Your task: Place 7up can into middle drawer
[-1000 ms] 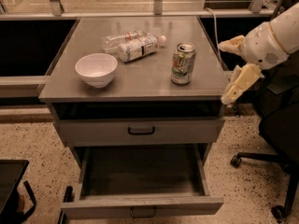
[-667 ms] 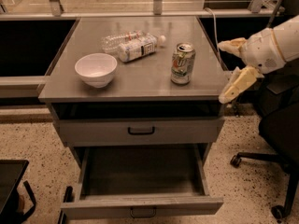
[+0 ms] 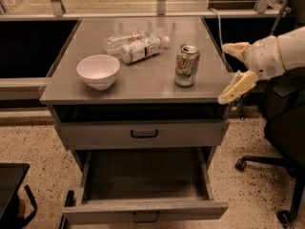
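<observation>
Upright on the grey cabinet top (image 3: 152,82) stands the 7up can (image 3: 187,65), silvery-green with a red-and-green logo; the gripper (image 3: 224,74) hovers just right of it, fingers apart; below, the middle drawer (image 3: 145,210) sits pulled open.

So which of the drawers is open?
The lower grey metal drawer with the black loop handle, pulled out; the upper grey drawer is shut. The cream tool hovers open beside the cabinet's right edge.

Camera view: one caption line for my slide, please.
Open cream claw hovers right of the upright silvery-green 7up can on grey cabinet top; wide grey metal middle drawer open below.
</observation>
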